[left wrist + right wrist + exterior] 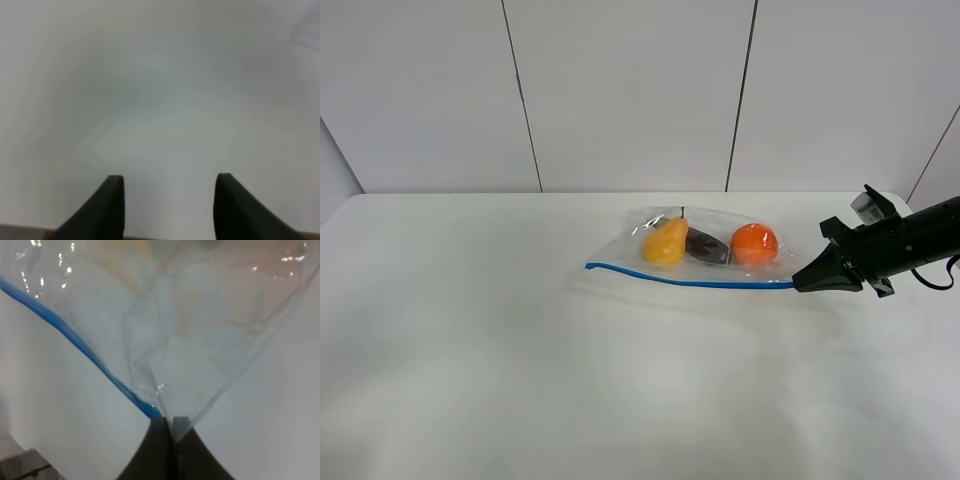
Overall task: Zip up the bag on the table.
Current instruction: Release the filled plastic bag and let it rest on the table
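Note:
The bag (pixel 712 250) lies on the white table (pixel 520 350) right of centre, clear plastic with a blue zipper strip (pixel 680 279) along its near edge. Through it I see a yellow pear (pixel 666 241), a dark item (pixel 706 245) and an orange ball (pixel 754 243). My right gripper (pixel 800 284) is shut on the bag's right corner at the end of the strip. The right wrist view shows the closed tips (pixel 169 426) pinching the plastic (pixel 200 350) where the blue strip (pixel 75 335) ends. My left gripper (pixel 169 200) is open over bare table and does not show in the high view.
White wall panels (pixel 630 90) stand behind the table's far edge. The right arm (pixel 910 240) reaches in from the right side. Bare tabletop stretches left of and in front of the bag.

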Robot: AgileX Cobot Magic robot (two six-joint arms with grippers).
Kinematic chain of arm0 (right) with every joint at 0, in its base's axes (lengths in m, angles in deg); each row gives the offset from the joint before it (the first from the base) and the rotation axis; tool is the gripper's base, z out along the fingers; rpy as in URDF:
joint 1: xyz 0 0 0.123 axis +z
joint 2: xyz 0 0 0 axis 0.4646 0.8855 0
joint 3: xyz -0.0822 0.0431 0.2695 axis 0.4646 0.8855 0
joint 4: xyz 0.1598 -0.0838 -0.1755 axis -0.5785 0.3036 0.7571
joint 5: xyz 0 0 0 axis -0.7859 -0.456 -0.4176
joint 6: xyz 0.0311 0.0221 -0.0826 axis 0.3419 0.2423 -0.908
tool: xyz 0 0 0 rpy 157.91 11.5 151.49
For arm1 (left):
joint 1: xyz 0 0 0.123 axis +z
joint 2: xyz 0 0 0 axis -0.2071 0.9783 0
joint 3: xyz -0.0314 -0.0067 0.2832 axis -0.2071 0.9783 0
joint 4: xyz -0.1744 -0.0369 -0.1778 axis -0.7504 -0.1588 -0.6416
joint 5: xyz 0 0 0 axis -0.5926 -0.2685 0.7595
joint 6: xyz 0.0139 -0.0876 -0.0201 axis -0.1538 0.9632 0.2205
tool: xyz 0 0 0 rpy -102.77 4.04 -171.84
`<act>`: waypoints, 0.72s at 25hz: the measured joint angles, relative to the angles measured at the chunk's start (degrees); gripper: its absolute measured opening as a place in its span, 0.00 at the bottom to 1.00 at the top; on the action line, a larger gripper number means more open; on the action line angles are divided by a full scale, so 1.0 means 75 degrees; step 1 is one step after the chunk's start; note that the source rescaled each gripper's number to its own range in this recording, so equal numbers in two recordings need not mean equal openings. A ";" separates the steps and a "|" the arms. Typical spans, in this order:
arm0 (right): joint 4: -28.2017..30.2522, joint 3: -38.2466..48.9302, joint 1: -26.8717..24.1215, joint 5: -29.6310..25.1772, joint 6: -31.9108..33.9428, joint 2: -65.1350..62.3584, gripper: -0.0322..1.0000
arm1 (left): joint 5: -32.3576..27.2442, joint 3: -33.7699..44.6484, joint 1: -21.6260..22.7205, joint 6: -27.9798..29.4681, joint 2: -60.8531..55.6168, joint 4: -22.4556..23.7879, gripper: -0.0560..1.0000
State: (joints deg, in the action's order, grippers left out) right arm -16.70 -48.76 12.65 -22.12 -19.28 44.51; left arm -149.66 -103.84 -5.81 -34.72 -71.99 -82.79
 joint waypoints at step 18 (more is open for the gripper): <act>0.0000 0.0000 0.0000 0.0021 0.0006 0.0000 0.03 | -0.0008 0.0000 -0.0126 0.0000 -0.0537 0.0023 0.82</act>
State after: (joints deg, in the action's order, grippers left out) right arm -16.70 -48.76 12.65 -21.96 -19.23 44.51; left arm -149.72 -103.84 -6.75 -34.72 -76.01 -82.62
